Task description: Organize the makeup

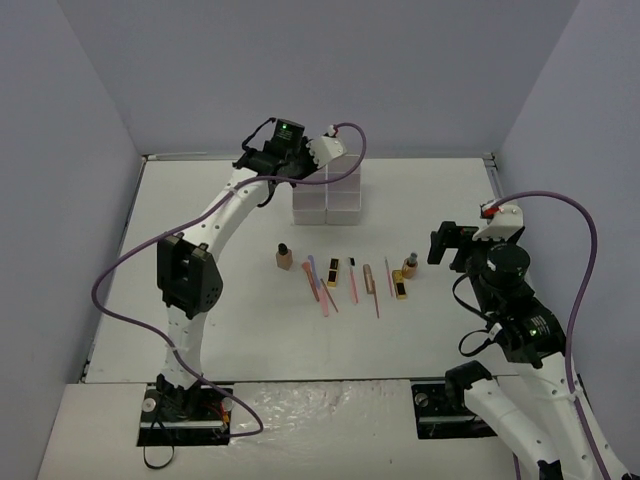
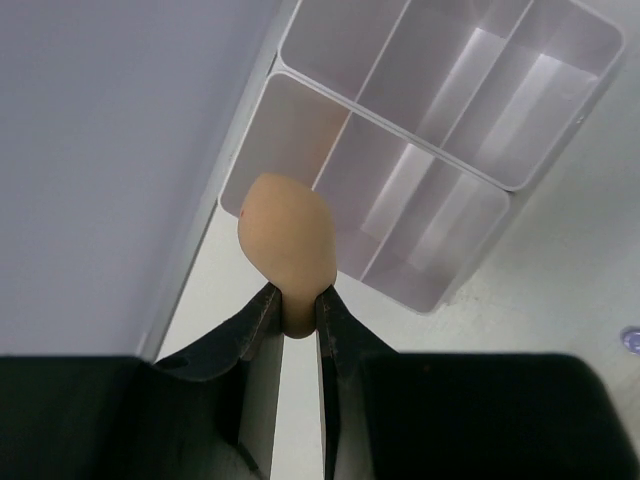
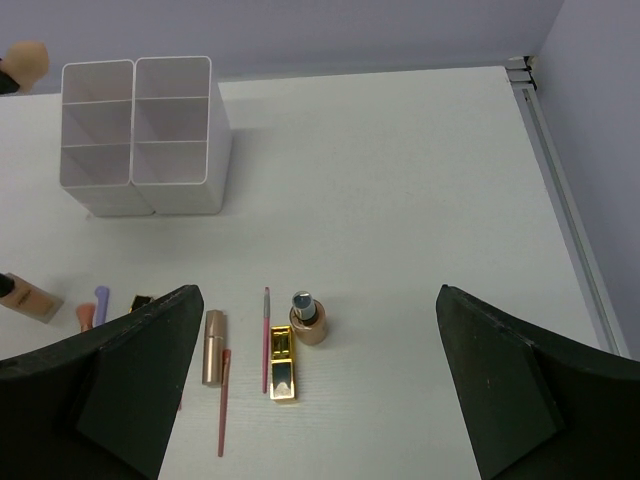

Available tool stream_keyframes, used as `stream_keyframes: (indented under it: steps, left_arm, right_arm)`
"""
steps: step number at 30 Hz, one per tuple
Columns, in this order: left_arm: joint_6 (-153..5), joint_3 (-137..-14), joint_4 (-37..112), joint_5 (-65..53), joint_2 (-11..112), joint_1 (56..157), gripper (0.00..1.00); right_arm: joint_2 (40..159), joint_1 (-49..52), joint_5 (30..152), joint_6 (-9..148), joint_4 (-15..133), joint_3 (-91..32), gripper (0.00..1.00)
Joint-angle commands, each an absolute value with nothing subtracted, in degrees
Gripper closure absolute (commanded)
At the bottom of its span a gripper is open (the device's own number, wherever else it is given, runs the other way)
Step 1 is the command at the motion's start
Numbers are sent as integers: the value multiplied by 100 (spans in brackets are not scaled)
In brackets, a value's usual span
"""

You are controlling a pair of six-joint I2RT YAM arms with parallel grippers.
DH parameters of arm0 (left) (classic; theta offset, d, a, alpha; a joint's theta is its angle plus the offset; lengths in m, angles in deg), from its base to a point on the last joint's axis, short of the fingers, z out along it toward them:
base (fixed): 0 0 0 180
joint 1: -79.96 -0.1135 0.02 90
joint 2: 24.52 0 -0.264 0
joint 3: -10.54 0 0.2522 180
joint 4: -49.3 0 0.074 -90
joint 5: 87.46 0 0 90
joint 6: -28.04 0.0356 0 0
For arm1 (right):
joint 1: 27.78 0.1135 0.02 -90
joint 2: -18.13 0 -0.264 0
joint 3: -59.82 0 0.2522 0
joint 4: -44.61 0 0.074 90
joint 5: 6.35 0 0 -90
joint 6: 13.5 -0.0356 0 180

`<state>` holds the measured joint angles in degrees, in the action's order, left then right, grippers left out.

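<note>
My left gripper [image 2: 297, 310] is shut on a peach egg-shaped sponge [image 2: 287, 245] and holds it in the air by the left back corner of the white compartment box [image 2: 300, 130]. In the top view that gripper [image 1: 257, 165] is at the back, left of the box [image 1: 327, 190]. The rest of the makeup lies in a row mid-table: a tan bottle [image 1: 285, 257], thin sticks [image 1: 320, 285], a black-and-gold tube [image 1: 333, 272] and a second bottle [image 1: 409, 266]. My right gripper [image 1: 447, 245] is open and empty, above and right of the upright bottle [image 3: 310, 320] and gold tube [image 3: 283, 362].
The box's compartments show empty in the left wrist view. The back wall runs close behind the box [image 3: 145, 135]. A rose-gold tube [image 3: 213, 348] and pink sticks [image 3: 266, 335] lie left of the gold tube.
</note>
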<state>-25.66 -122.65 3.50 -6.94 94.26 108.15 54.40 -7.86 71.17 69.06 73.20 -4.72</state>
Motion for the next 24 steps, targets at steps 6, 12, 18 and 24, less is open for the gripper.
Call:
stream_keyframes:
  steps: [6,12,18,24]
  left_arm:
    - [-1191,-12818,1119,-1102,9771,10534,100]
    - [-1105,-12952,1386,-1163,9996,10509,100]
    - [-923,-12979,1681,-1105,10221,10509,96]
    - [-786,-13009,1825,-1107,10366,10509,92]
  right_arm:
    - [5628,-750,7211,6884,7006,-626,0]
    - [5637,-757,7325,6842,7055,-583,0]
    - [5681,-757,7363,6833,7085,-571,0]
    - [5738,-757,7425,6868,7093,-571,0]
